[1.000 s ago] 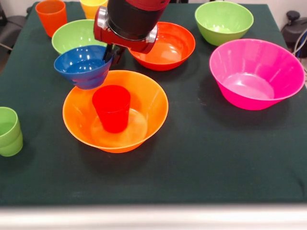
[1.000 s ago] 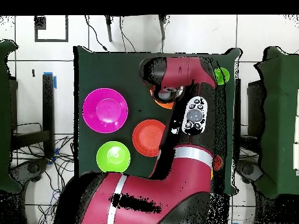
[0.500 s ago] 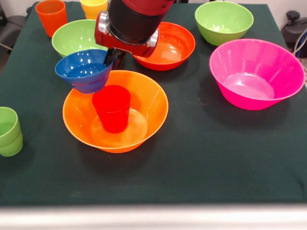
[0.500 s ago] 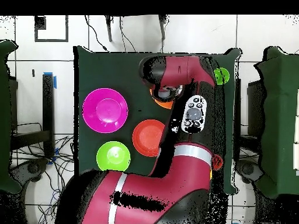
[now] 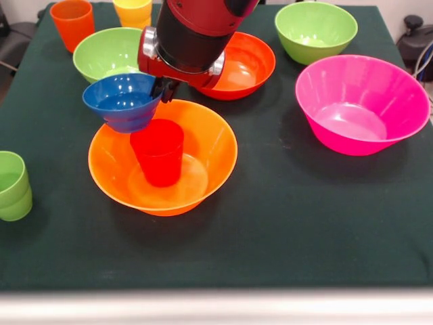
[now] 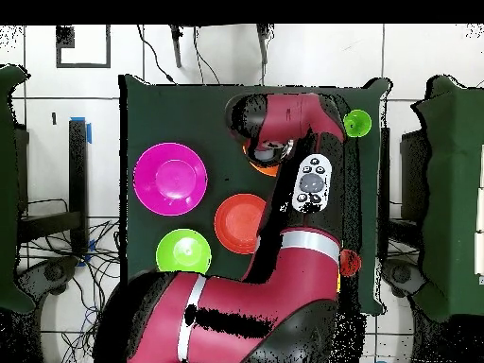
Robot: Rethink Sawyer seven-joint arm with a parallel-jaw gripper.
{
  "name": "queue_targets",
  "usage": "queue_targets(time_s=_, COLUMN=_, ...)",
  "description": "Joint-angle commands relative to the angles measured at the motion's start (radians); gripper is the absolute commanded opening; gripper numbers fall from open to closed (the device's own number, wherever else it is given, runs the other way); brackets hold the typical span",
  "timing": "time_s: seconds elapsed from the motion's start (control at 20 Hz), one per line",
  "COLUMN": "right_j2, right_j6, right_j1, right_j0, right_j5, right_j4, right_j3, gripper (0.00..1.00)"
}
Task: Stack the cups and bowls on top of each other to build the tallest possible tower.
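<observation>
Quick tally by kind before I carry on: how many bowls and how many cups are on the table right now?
Bowls: 6 (orange, pink, red-orange, green, green, blue held by the gripper)
Cups: 4 (red, orange, yellow, green)
Total: 10

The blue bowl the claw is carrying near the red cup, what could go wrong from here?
1. The claw pinches the blue bowl by one rim edge only, so it could tilt or slip.
2. The bowl hangs beside the red cup, not centred; lowered now, it may knock the cup over inside the orange bowl.
</observation>
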Motion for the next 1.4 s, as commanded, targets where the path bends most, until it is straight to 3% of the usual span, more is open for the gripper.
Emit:
queue_targets(time_s=0.05, right_j2=0.12, right_j6=-0.065, right_j1=0.032, right_j0=0.014, right_j5=0.023, right_j4=0.0, right_j3=-0.02, gripper=0.0)
queue_targets(time_s=1.4, right_j2=0.114, right_j6=-0.026, right_j1=0.034, right_j0=0.044, right_j5=0.052, right_j4=0.01, right_j3=-0.041, gripper=0.0)
